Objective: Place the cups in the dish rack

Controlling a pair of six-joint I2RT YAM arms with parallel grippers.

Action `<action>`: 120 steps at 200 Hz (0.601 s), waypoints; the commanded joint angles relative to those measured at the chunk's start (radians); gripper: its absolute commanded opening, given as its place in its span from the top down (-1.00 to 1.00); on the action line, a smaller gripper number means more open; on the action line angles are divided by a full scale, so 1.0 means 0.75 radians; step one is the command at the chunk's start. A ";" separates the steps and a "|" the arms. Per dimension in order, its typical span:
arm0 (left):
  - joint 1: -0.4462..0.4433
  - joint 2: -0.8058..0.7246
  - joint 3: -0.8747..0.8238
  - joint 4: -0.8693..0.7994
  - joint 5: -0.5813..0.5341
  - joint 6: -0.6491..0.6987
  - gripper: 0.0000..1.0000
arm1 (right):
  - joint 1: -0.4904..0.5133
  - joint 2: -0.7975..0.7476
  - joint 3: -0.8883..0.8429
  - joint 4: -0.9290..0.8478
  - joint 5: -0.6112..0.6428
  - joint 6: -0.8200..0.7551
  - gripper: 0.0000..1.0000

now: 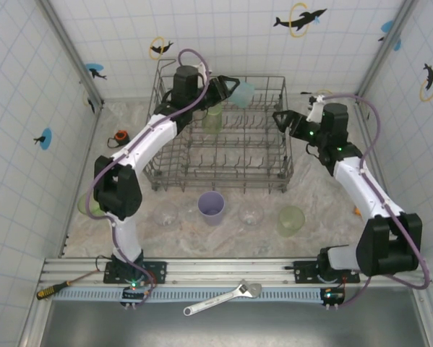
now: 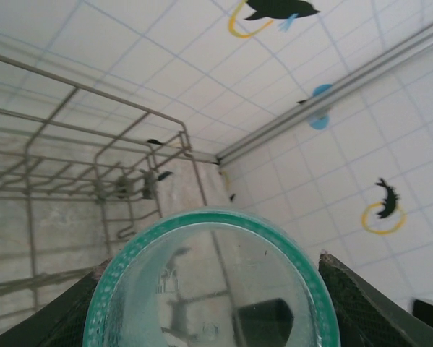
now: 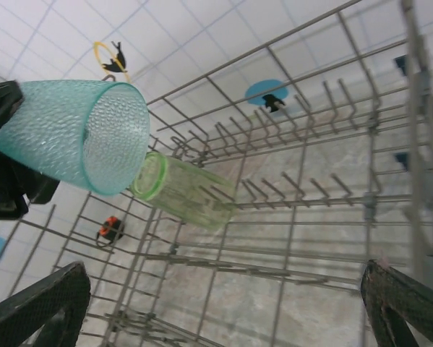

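From above, the rack stands in the middle of the desk. The left arm reaches over the rack's far left corner, and the left tool grips a teal cup held above the back row, mouth pointing right. A green cup sits inside the rack near the back. The right tool hangs at the rack's right rim, its fingers spread wide with nothing between them. On the desk in front of the rack stands a purple cup, with a clear cup to its left, a second clear cup to its right and a second green cup further right. A tape measure lies left of the rack.

From the left wrist, the teal cup's base faces the camera, clamped between two dark fingers; the rack's wires lie beyond it.

From the right wrist, the teal cup hangs tilted over the rack, held at its base by the left tool. The green cup stands among the tines just below it. The right tool is wide and empty. The tape measure shows through the wires.
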 commanded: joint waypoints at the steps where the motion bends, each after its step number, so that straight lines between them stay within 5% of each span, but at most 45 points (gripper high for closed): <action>1: -0.033 0.060 0.110 -0.115 -0.142 0.165 1.00 | -0.039 -0.099 -0.059 -0.101 0.090 -0.110 -0.99; 120: -0.166 0.304 0.367 -0.257 -0.511 0.515 1.00 | -0.184 -0.290 -0.246 -0.189 0.153 -0.232 -0.99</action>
